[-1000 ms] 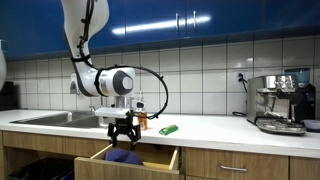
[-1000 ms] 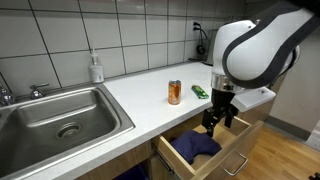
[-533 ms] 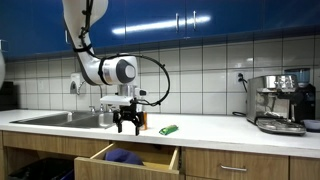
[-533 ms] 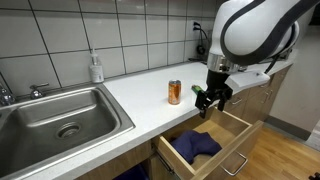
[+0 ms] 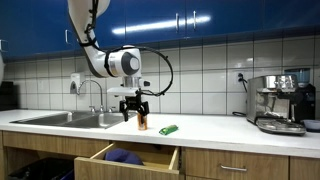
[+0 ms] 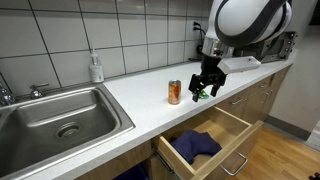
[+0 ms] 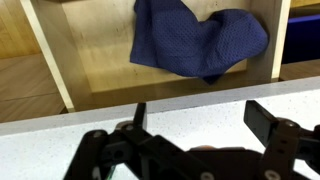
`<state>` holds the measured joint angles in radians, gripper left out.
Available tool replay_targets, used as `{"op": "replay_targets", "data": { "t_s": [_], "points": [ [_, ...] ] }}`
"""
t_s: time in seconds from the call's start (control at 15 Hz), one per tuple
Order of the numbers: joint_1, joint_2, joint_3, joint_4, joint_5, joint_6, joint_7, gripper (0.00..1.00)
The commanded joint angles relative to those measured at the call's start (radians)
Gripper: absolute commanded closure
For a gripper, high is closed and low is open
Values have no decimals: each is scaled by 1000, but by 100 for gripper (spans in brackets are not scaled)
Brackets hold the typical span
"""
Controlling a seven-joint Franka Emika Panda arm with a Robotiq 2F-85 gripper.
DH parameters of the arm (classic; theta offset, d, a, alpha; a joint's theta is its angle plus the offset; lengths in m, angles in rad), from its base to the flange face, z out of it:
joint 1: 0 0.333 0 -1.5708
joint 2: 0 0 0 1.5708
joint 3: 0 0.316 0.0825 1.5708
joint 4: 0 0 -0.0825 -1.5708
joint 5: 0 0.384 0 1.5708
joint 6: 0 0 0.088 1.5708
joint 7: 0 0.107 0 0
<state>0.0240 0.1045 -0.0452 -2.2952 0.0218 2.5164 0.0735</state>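
The small orange metal can (image 6: 174,92) stands upright on the white worktop (image 6: 140,90), a flat green object (image 5: 168,129) lying near it; the black hand (image 6: 205,90) hangs just above them, fingers apart, holding nothing. Below, the open wooden drawer (image 5: 140,168) holds a crumpled blue cloth (image 7: 200,40).

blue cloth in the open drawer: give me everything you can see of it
The blue cloth is dark navy, a soft, finely woven-looking fabric. It is crumpled into a loose heap with visible folds, not spread flat. It lies inside the open wooden drawer below the counter, resting on the pale drawer floor and covering only part of it, close to one side wall. Nothing else is seen touching it.
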Motion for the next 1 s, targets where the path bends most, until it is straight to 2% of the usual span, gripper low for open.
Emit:
{"op": "replay_targets", "data": {
  "t_s": [0.0, 0.93],
  "points": [
    [-12, 0, 11, 2, -2, -4, 1, 0],
    [-12, 4, 12, 8, 1, -7, -1, 0]
  ]
}}
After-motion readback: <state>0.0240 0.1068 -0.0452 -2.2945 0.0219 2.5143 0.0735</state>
